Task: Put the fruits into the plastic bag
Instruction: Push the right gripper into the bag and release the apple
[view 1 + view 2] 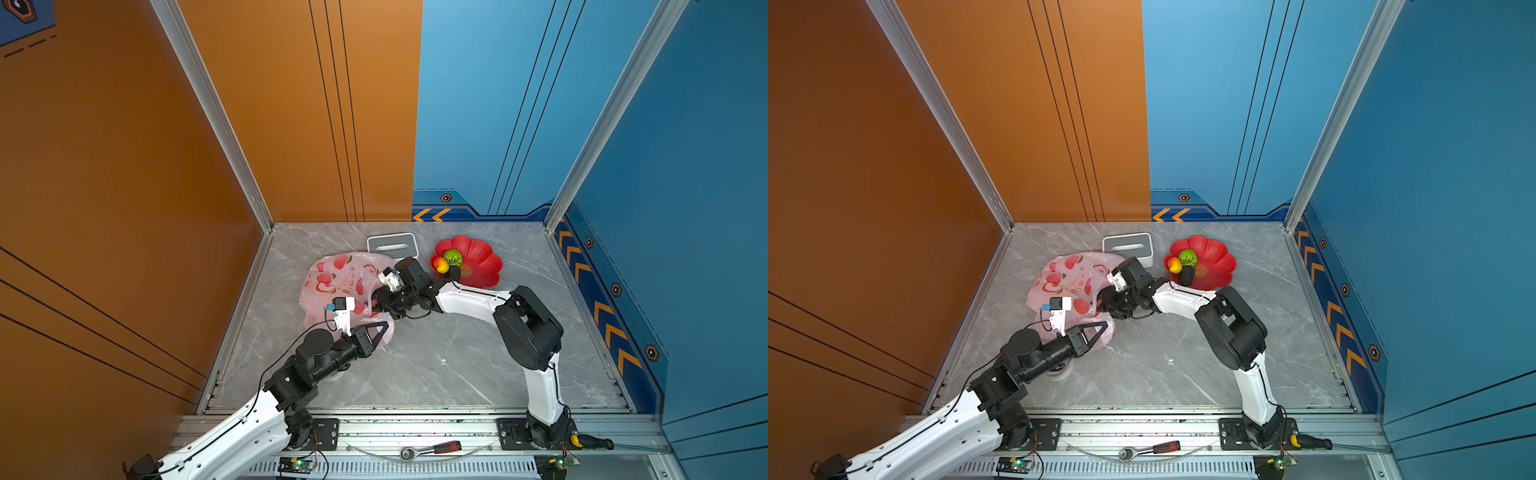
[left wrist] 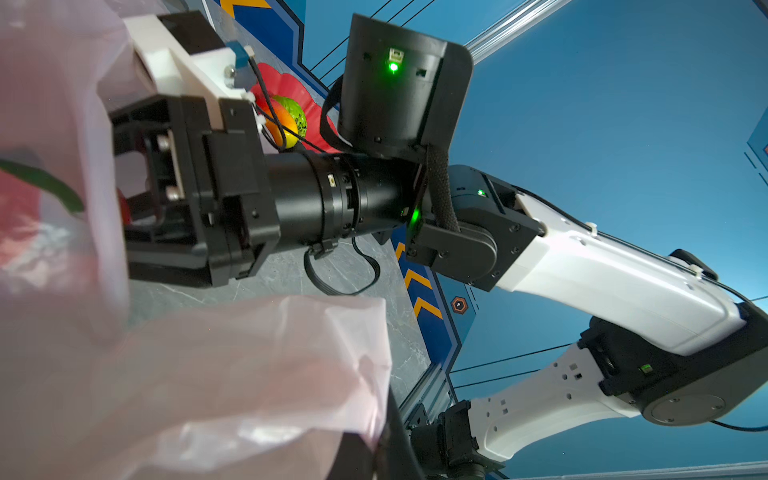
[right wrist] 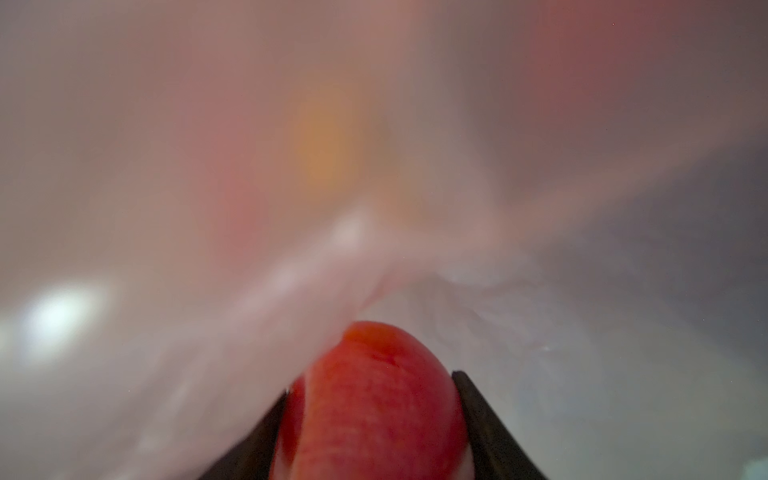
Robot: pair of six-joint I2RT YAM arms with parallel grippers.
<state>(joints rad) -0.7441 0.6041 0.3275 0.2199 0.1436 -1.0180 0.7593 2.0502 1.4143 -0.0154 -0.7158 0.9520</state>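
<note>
The pale-pink plastic bag (image 1: pixel 336 274) printed with red apples lies crumpled at the left of the marble floor. My left gripper (image 1: pixel 388 326) is shut on the bag's near edge (image 2: pixel 365 374). My right gripper (image 3: pixel 372 384) reaches into the bag's mouth, shut on a pink-red fruit (image 3: pixel 374 424). Bag film (image 3: pixel 166 166) surrounds it, with a blurred orange shape behind the film. In both top views its fingertips are hidden by the bag. A green round fruit (image 1: pixel 453 257), a yellow-red mango (image 1: pixel 440 264) and a dark avocado (image 1: pixel 454 272) sit in the red flower-shaped dish (image 1: pixel 482 266).
A white-and-grey tissue box (image 1: pixel 392 246) stands just behind the bag and the right wrist. A ratchet (image 1: pixel 432 449) and a screwdriver (image 1: pixel 590 441) lie on the front rail. Orange and blue walls close in the floor on three sides.
</note>
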